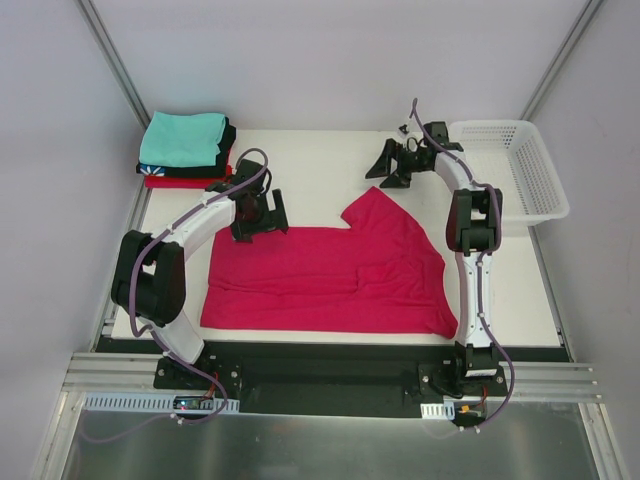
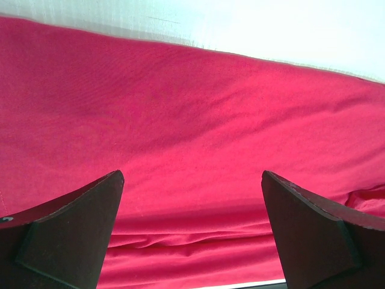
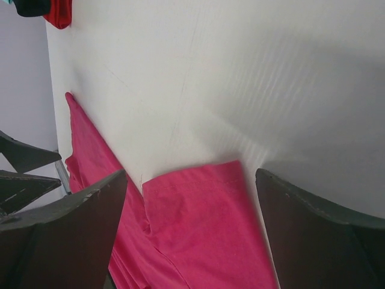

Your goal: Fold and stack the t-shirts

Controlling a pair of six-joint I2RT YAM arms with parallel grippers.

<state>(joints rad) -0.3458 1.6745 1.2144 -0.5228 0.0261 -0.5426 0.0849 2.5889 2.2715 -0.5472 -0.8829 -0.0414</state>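
A crimson-pink t-shirt (image 1: 320,275) lies spread flat on the white table, one sleeve (image 1: 375,205) pointing toward the back. My left gripper (image 1: 262,215) hovers over the shirt's back left edge, open, with only pink cloth (image 2: 192,108) between its fingers (image 2: 72,235). My right gripper (image 1: 400,165) is behind the sleeve, open and holding nothing. In the right wrist view the sleeve's hem (image 3: 198,180) lies between the fingers (image 3: 325,235). Folded t-shirts (image 1: 185,150) are stacked at the back left: teal on top, black and red beneath.
A white mesh basket (image 1: 515,170) stands at the back right corner, beside the right arm. Bare white table (image 3: 210,72) lies behind the shirt, between the stack and the basket. Metal frame posts rise at both back corners.
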